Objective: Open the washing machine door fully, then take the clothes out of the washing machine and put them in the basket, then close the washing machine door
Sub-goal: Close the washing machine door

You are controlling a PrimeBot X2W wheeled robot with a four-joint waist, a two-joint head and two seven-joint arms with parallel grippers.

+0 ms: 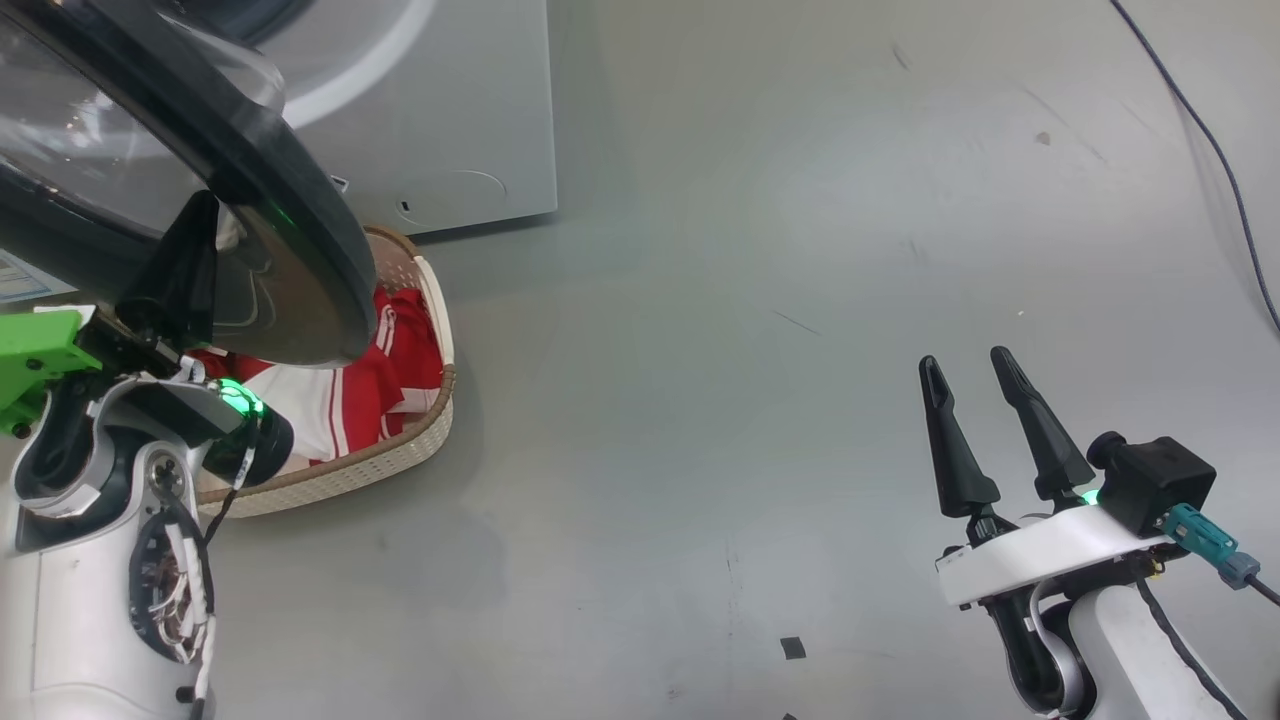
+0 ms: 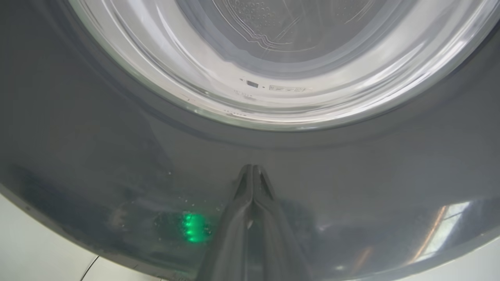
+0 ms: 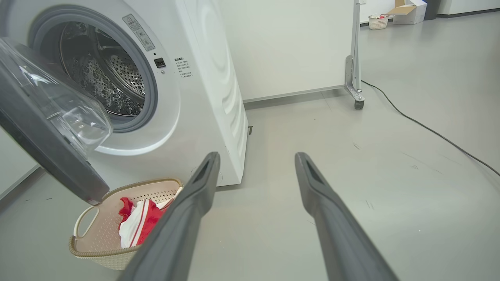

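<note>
A grey floor (image 3: pixel 390 175) spreads under everything. The white front-loading washing machine (image 3: pixel 211 78) stands at the left of the right wrist view, its grey-gasketed porthole uncovered and the perforated steel drum (image 3: pixel 109 86) showing no fabric in the part that can be seen.

The washing machine door (image 3: pixel 43 156) hangs partway swung out from the porthole at an angle, glass bowl facing the drum; its lower edge sits above the near end of the basket.

The cream basket (image 3: pixel 90 253) with its brown woven-look rim rests on the floor just in front of the machine's lower front; the red and white clothes (image 3: pixel 146 222) lie heaped inside it.

The left gripper (image 2: pixel 253 168) has its two dark fingers pressed together with nothing between them; the tips lie against the glossy black outer rim of the door, just below the glass, beside a green reflection.

The right gripper (image 1: pixel 966 362) hangs over bare floor well apart from the basket and machine, fingers spread wide and empty.

A thin dark cable (image 3: pixel 429 130) trails across the floor at the right; a small black scrap (image 1: pixel 792 647) lies on the floor between the two arms.
</note>
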